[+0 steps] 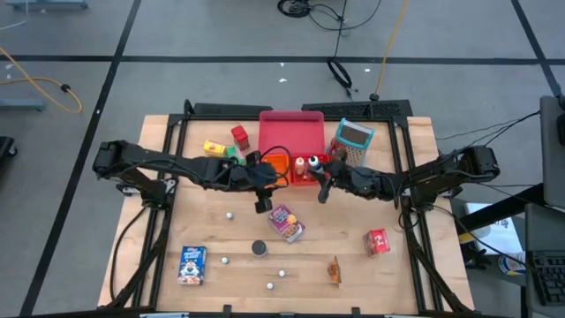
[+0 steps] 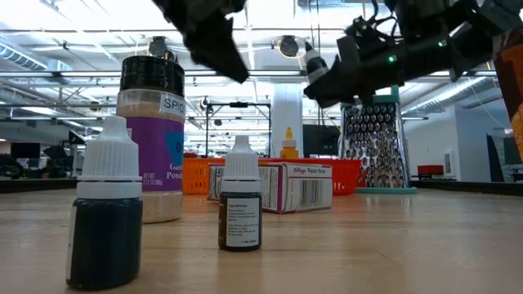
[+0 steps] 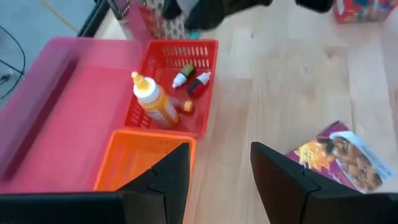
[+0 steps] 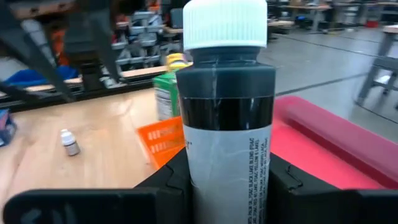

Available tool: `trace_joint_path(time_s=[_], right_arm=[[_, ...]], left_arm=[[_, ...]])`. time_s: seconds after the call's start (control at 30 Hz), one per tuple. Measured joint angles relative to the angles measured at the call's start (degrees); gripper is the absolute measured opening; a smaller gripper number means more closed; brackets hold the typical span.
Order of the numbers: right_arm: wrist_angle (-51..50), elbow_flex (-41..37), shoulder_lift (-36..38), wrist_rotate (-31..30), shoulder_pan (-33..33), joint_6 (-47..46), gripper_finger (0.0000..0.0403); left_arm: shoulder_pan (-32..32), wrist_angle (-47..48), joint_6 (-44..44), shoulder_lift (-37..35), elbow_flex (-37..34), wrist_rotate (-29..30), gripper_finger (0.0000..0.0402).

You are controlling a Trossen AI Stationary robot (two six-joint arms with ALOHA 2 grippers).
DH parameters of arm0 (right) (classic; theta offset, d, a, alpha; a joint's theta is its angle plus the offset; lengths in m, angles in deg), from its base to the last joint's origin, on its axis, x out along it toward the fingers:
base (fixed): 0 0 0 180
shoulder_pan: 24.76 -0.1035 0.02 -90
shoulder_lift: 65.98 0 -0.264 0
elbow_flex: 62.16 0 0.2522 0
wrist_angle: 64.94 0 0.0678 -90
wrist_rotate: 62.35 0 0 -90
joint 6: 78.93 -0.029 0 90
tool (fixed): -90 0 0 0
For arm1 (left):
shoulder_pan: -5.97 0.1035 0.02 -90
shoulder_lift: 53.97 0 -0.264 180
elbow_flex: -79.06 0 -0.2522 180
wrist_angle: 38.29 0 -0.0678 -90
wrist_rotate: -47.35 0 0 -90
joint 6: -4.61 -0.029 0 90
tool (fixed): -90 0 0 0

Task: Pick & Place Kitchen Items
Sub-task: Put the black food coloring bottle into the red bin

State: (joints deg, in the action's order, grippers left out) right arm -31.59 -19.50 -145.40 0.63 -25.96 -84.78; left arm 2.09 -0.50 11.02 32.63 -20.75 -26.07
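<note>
The room was a wide hall with a grey floor, ceiling lights and cables, and in its middle stood a wooden worktop. At the far edge of the worktop lay a flat pink-red tray, and just in front of it stood an orange bin and a red bin side by side. The red bin held a small yellow squeeze bottle and some tiny bottles. The left gripper hung above the near edge of the orange bin; its jaws stood apart and nothing was between them. The right gripper was just beside the red bin, above the worktop, and its jaws were clamped on a dark little bottle with a white cap, which was held upright. Many kitchen items lay around on the worktop: a purple packet near the middle, a black round can in front of it, a blue box at the near left, a red packet at the right, and small bottles with white caps between them. A yellow box and a red box stood left of the tray, and a metal grater stood right of it. In the low view two tiny bottles and a spice jar stood close to the camera.
</note>
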Motion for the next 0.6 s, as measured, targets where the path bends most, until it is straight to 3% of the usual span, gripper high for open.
trace_joint_path(time_s=[0.27, 0.47, 0.6], right_arm=[[2.92, -3.38, -1.45, -0.03, 0.00, -4.33, 0.0097], [11.61, -3.34, -10.45, -0.24, -0.17, -5.19, 0.0097], [15.48, -3.32, -14.91, -3.75, 0.28, -3.70, 0.0096]], left_arm=[[0.00, -11.54, 1.66, -0.98, -6.44, -1.38, 0.0173], [0.00, -13.00, 1.43, -0.97, -7.30, -1.51, 0.0173], [-0.44, -12.09, 1.46, -0.96, -7.25, -1.53, 0.0173]])
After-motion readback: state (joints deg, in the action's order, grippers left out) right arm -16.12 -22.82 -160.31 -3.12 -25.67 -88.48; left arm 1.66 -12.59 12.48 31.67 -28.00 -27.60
